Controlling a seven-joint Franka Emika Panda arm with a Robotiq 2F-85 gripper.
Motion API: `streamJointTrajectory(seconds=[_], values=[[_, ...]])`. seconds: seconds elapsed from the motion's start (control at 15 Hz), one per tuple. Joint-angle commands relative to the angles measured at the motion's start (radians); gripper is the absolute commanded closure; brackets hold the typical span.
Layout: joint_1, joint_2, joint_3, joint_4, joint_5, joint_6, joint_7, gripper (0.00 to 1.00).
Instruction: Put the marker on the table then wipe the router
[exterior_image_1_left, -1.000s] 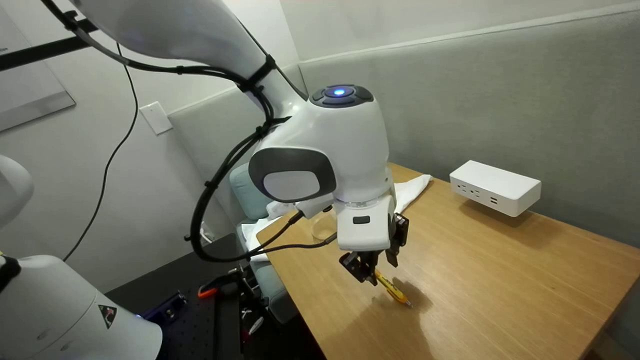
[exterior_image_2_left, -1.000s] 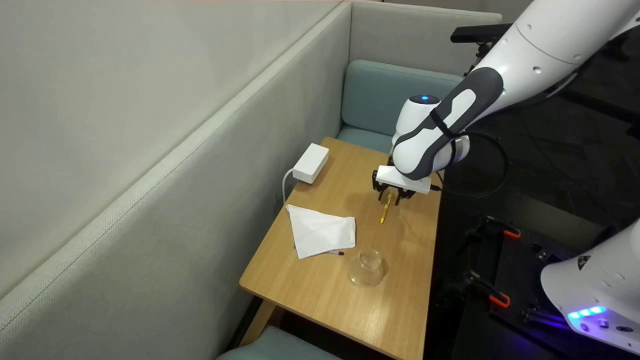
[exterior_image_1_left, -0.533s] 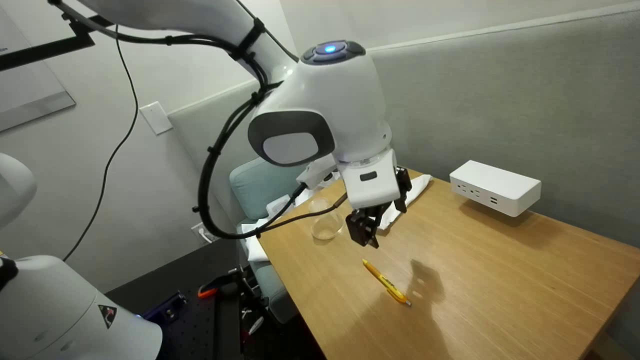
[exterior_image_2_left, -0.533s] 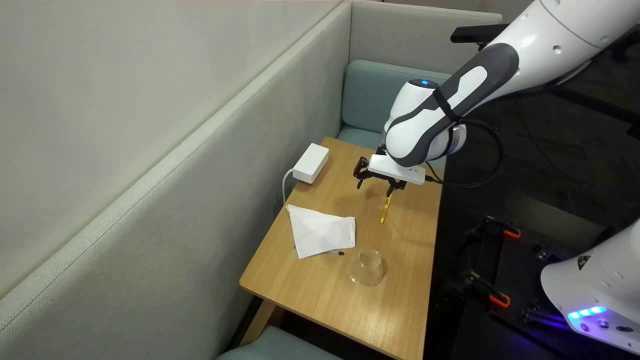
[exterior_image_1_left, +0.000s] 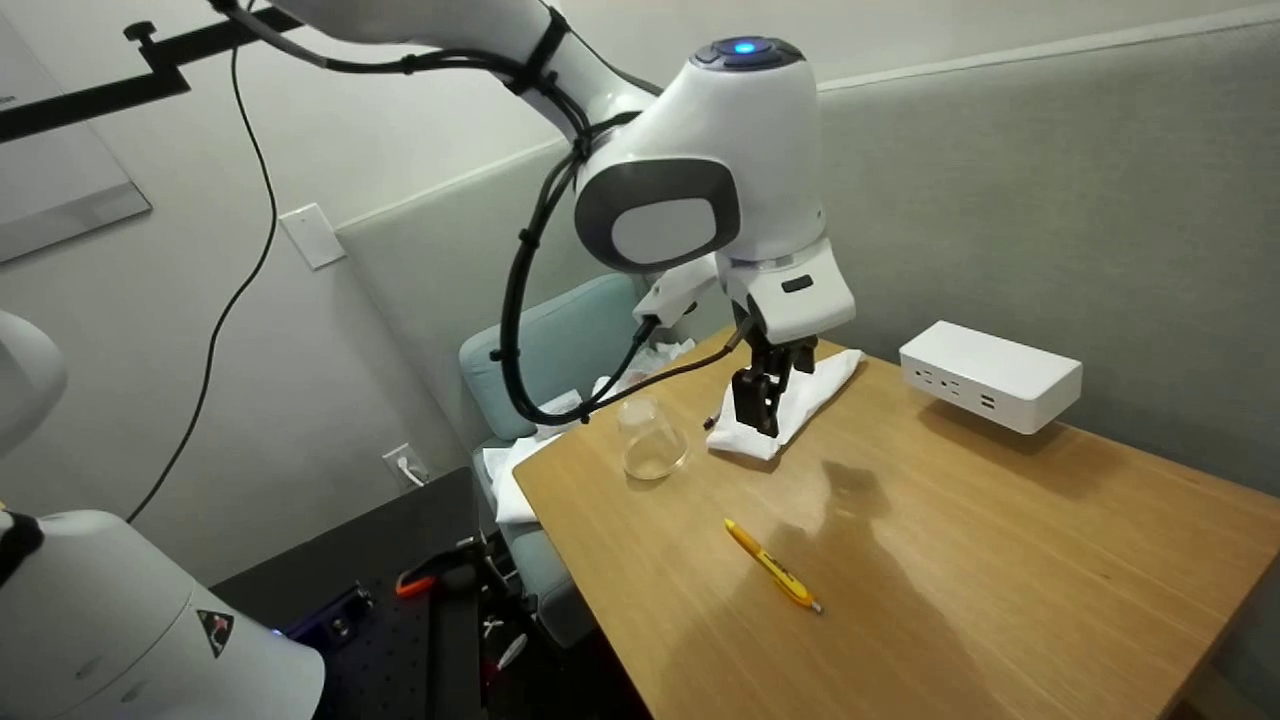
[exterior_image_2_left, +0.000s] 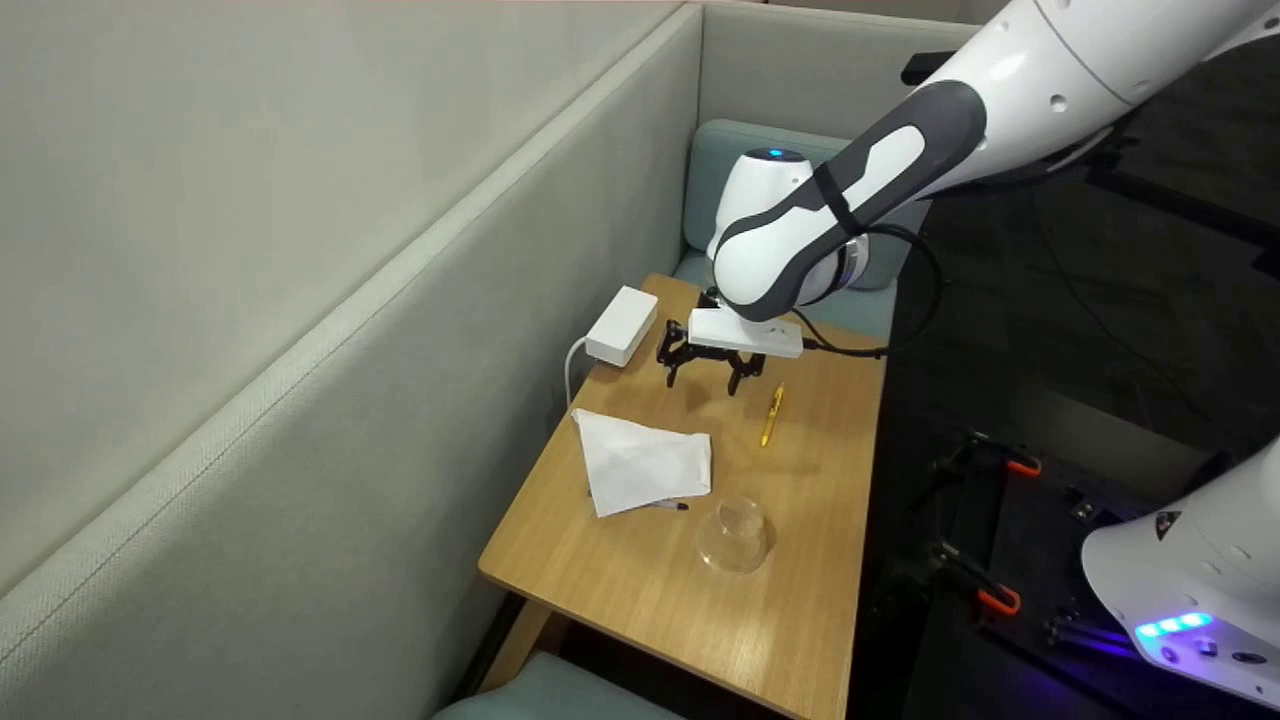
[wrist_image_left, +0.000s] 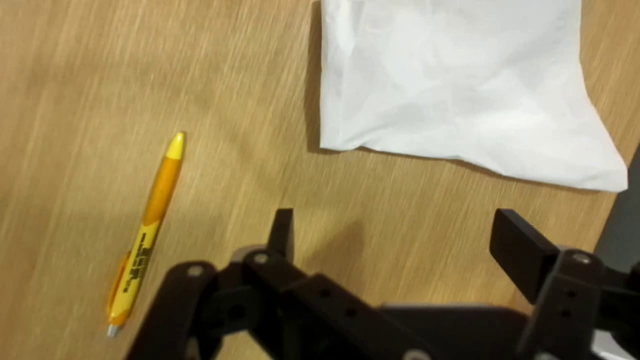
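In an exterior view we've got a clear cup (exterior_image_2_left: 732, 541) nearest, then a white cloth (exterior_image_2_left: 645, 462) hiding part of a dark-tipped pen (exterior_image_2_left: 676, 505). Past that, the yellow pen (exterior_image_2_left: 772, 415) lies loose on the table (exterior_image_2_left: 800, 620). The gripper (exterior_image_2_left: 702, 386) hovers off to its side, fingers (wrist_image_left: 522, 250) wide apart, with the white socket box (exterior_image_2_left: 622, 327) farther back.

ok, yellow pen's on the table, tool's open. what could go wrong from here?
1. A second pen pokes out from under the white cloth; the tool may drag it along when it grabs the cloth.
2. The clear cup stands near the cloth, so a low sweep could knock it over.
3. The white box has a cord beside the wall; wiping might snag it.
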Motion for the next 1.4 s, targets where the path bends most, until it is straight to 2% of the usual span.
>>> streamJointTrajectory(seconds=[0.0,0.2,0.27,0.53,0.67,1.0,1.33], values=[[0.05,0.075,-0.034,0.122,-0.063,-0.107,-0.013,0.0],[0.089,0.093,-0.052,0.156,-0.122,-0.149,-0.007,0.0],[0.072,0.083,-0.039,0.122,-0.08,-0.106,-0.008,0.0],[0.079,0.092,-0.044,0.127,-0.082,-0.107,-0.007,0.0],[0.11,0.107,-0.057,0.117,-0.112,-0.052,0.001,0.0],[0.158,0.156,-0.04,0.108,-0.117,0.052,-0.023,0.0],[0.205,0.202,-0.044,0.133,-0.128,0.042,-0.014,0.0]])
